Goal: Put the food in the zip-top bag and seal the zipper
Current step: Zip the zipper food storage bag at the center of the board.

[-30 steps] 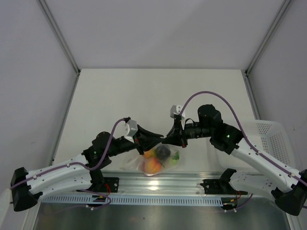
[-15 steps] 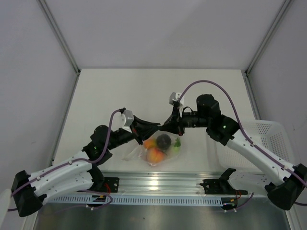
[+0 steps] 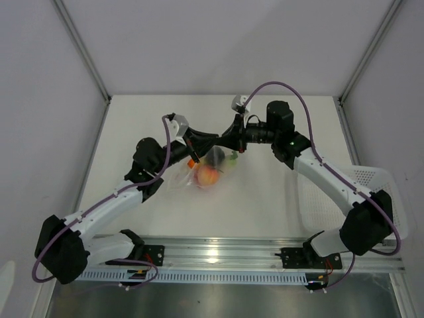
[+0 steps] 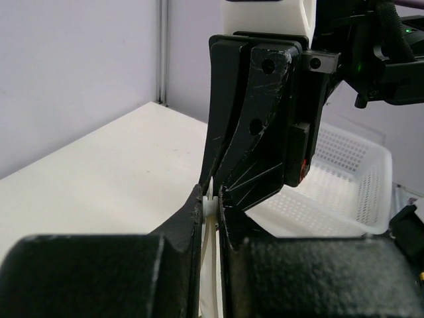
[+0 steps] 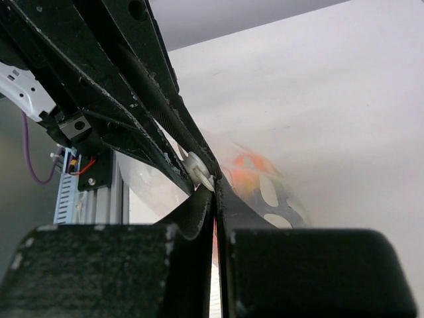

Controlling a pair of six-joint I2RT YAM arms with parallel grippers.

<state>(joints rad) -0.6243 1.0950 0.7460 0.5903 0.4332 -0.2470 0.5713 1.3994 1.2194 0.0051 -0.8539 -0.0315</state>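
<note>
The clear zip-top bag (image 3: pixel 199 177) hangs from both grippers over the middle of the table. Inside it are an orange-peach round fruit (image 3: pixel 209 175), a dark-purple piece (image 3: pixel 216 159) and a green piece (image 3: pixel 233 157); a bright orange piece shows beside the round fruit. My left gripper (image 3: pixel 216 141) is shut on a small white piece at the zipper (image 4: pixel 211 207). My right gripper (image 3: pixel 226 142) is shut on the bag's mouth edge (image 5: pixel 213 199), tip to tip with the left one. The white piece (image 5: pixel 197 169) and the orange fruit (image 5: pixel 250 171) show in the right wrist view.
A white slotted basket (image 3: pixel 374 192) stands at the table's right edge and also shows in the left wrist view (image 4: pixel 351 192). Grey walls enclose the table on three sides. An aluminium rail (image 3: pixel 218 252) runs along the near edge.
Both grippers have moved away from the near edge toward the back of the table, still pinched together on the bag's top. The bag with the food has travelled with them.
</note>
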